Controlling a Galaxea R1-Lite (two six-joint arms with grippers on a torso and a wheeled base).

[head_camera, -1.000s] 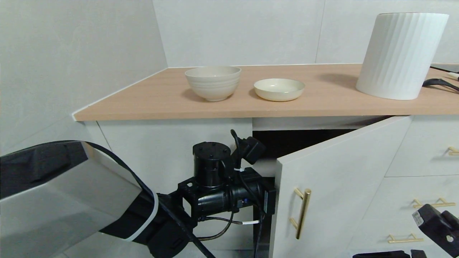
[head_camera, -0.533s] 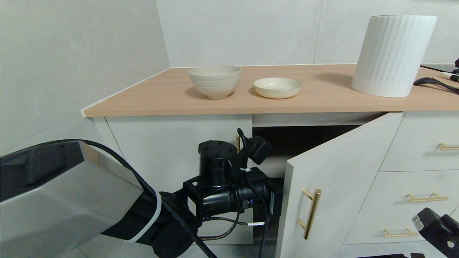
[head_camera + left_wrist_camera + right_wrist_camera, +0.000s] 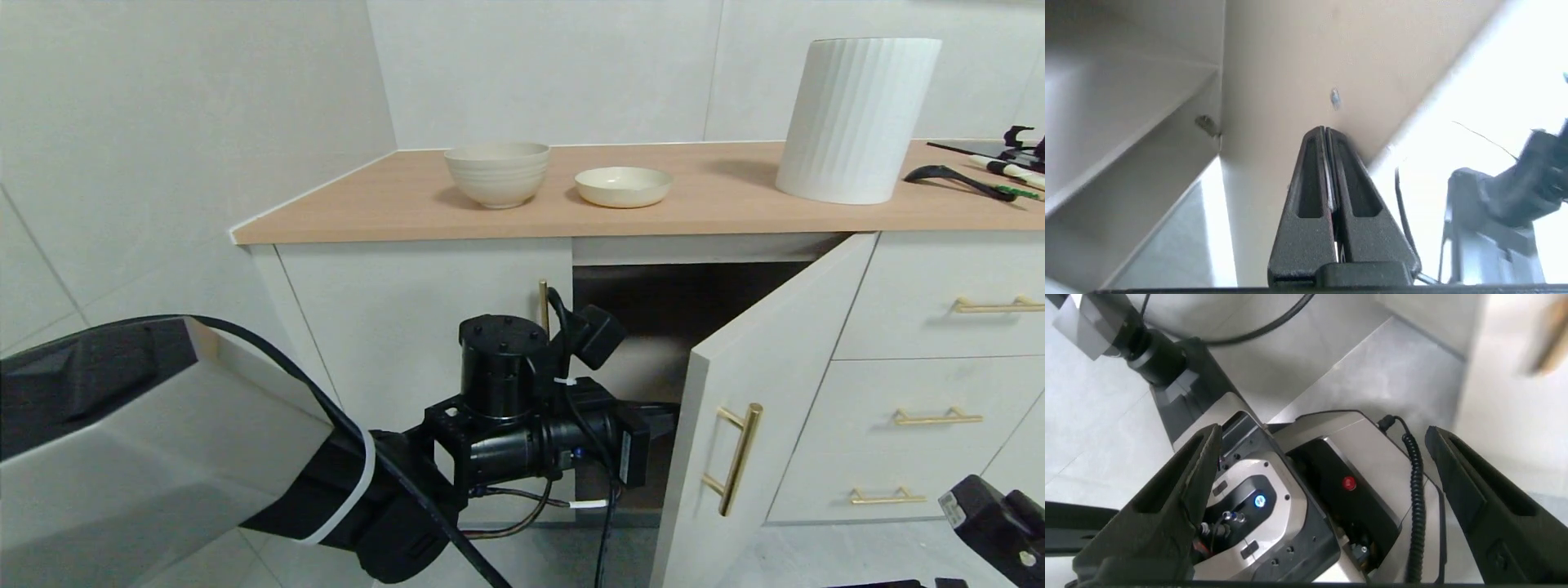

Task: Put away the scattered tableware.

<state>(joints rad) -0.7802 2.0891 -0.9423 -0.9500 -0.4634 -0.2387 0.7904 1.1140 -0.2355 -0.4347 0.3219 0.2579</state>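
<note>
right gripper hangs low, fingers spread and empty. the left gripper, fingers pressed together, sits just inside the free edge of the cabinet door, which has swung wider in the last second, baring the dark cabinet. beyond, bowl and shallow dish wait on the counter; stowing can likely start soon.
</note>
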